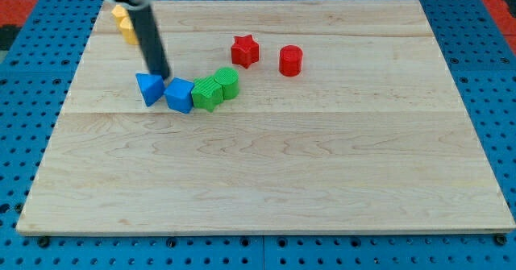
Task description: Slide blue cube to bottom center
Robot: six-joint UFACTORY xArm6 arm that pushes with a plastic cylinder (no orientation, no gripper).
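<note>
At the view's upper left, 2 yellow blocks (123,22) lie partly hidden behind the rod; my tip (164,77) stands just above the gap between the blue triangular block (149,88) and the blue cube (180,95), apparently touching both; rightward sit 2 green blocks (215,89), a red star (244,51), a red cylinder (290,60) on the wooden board (266,181).

a lab: wooden board (266,173) on blue pegboard bench (32,76).

1 camera looks down at a slant from beyond the wooden board's (266,181) bottom edge, fairly near
</note>
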